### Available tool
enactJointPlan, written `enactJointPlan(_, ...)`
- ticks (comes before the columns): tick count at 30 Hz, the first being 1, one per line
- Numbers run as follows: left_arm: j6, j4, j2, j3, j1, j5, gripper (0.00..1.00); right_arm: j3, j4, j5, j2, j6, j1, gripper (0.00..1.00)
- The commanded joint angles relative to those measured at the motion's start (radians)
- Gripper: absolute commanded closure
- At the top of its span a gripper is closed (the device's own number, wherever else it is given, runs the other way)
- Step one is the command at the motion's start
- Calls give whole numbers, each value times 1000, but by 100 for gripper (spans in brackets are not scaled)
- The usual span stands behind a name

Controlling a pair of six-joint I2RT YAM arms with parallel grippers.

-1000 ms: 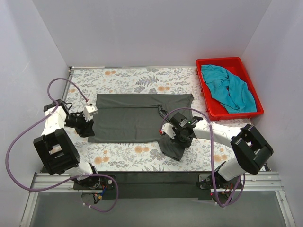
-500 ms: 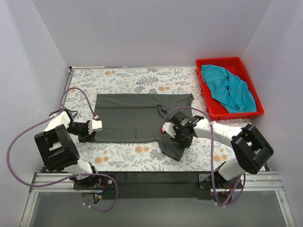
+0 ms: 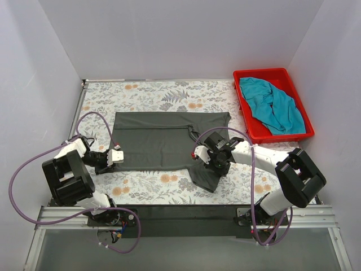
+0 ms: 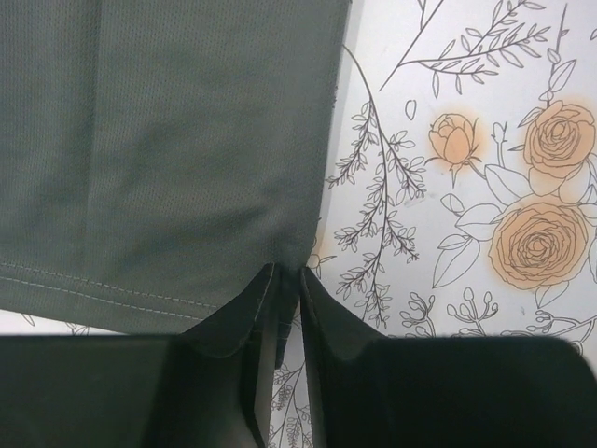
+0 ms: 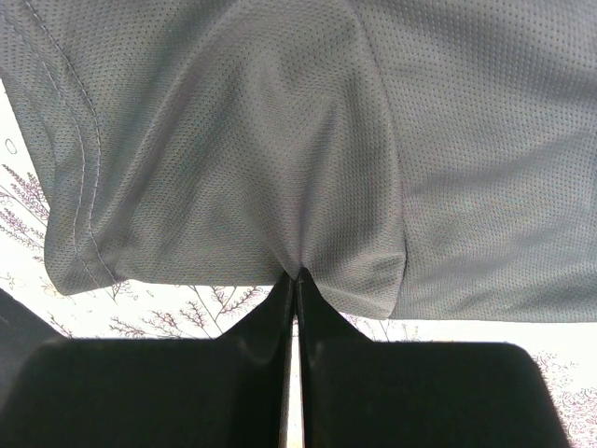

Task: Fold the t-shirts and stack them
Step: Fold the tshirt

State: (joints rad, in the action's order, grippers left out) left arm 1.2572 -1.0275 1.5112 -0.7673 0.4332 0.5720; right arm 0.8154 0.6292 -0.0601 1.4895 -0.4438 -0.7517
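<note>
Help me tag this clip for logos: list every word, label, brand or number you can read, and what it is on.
No text can be read in any view.
Grey shirt: plain, no print or tag showing.
Teal shirt: plain where it shows.
Bin: no label in view.
Tablecloth: flowers and leaves only, no writing.

Open floral table point(image 3: 158, 90) runs along the far side, between the dark grey t-shirt point(image 3: 163, 141) and the back wall, so there's room to pass. The far right is blocked by the red bin point(image 3: 259, 71), with the teal-blue t-shirt point(image 3: 273, 104) heaped inside. The right arm point(image 3: 259, 155) lies across the near-right table. The left arm point(image 3: 73, 151) and its looping purple cable point(image 3: 90, 116) crowd the left edge. At near centre there's a bare strip in front of the shirt.
</note>
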Motion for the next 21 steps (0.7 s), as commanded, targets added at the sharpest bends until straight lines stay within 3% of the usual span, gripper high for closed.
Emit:
enactJointPlan(1, 31, 97, 14, 34, -1, -54, 88, 34, 26, -21, -29, -10, 8, 99)
enactJointPlan(4, 25, 54, -5, 5, 1, -25, 99, 42, 33, -29, -72, -33, 9, 99)
enactJointPlan(10, 15, -43, -42, -69, 2, 3, 100, 77, 66, -44, -136, -85, 37, 99)
enactJointPlan(21, -50, -80, 23, -248, 2, 74, 100, 229, 104, -53, -92, -199, 140, 99)
